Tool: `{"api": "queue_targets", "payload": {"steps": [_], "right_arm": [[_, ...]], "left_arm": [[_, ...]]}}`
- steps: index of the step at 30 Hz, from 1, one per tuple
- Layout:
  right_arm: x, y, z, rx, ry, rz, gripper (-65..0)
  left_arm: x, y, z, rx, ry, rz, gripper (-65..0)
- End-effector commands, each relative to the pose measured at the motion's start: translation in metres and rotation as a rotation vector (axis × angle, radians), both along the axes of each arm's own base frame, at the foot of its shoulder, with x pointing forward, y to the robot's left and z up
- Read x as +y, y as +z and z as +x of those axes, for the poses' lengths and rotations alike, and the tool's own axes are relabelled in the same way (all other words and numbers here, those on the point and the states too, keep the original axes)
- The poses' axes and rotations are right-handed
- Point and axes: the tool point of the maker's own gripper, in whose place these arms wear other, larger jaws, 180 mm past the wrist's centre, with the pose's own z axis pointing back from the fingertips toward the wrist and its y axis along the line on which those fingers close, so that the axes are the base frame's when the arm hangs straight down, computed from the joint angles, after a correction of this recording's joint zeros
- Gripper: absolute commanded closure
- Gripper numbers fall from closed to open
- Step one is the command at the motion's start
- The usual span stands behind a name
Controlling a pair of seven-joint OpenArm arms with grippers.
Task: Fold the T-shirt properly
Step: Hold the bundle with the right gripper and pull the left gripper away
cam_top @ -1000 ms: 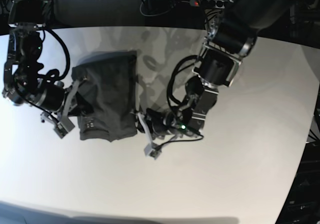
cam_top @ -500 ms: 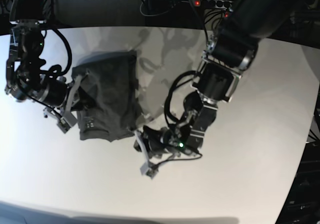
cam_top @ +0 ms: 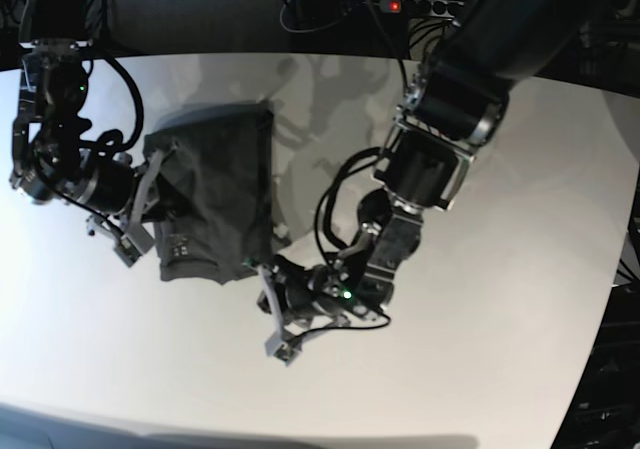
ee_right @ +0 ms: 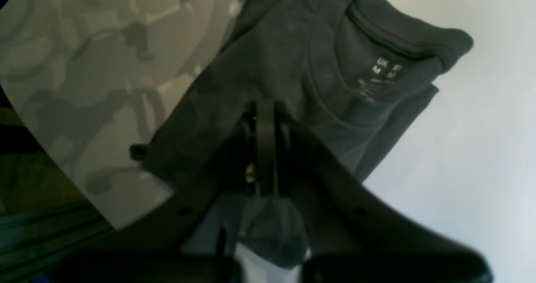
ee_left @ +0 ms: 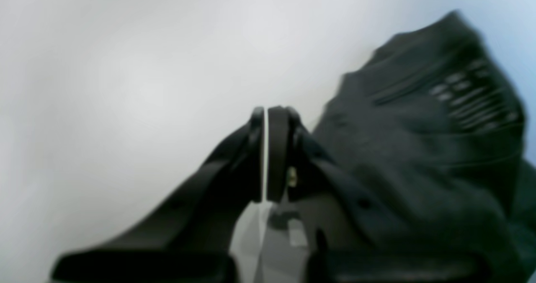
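T-shirt (cam_top: 215, 194) lies folded into a rough rectangle on the tabletop (cam_top: 480, 349), both tools closed and empty, left tool (cam_top: 272, 314) beside its near corner, right tool (cam_top: 148, 184) over its edge; risk: either snags and undoes the fold.

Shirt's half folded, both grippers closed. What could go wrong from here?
1. The left gripper is shut on nothing, low beside the T-shirt corner; a sweep could drag the fold open.
2. The right gripper, also shut, sits over the fabric near the collar and may bunch it.
3. Cables hang near the shirt edge and might snag it.
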Motion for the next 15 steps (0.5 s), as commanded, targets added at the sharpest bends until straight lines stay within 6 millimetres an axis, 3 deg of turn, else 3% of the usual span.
{"api": "queue_targets", "payload": {"steps": [1, 11, 15], "right_arm": [[-0.001, 0.016, 0.01, -0.055, 0.006, 0.008, -0.1], [-0.001, 0.032, 0.027, -0.11, 0.006, 0.008, -0.1], [0.008, 0.039, 0.035, -0.133, 0.035, 0.009, -0.1]], "left_arm": [[-0.007, 0.03, 0.017, -0.07, -0.004, -0.038, -2.2], [0.006, 0.016, 0.012, -0.043, 0.013, -0.027, -2.2], [0.012, 0.027, 0.011, -0.08, 0.012, -0.028, -2.2]]}}
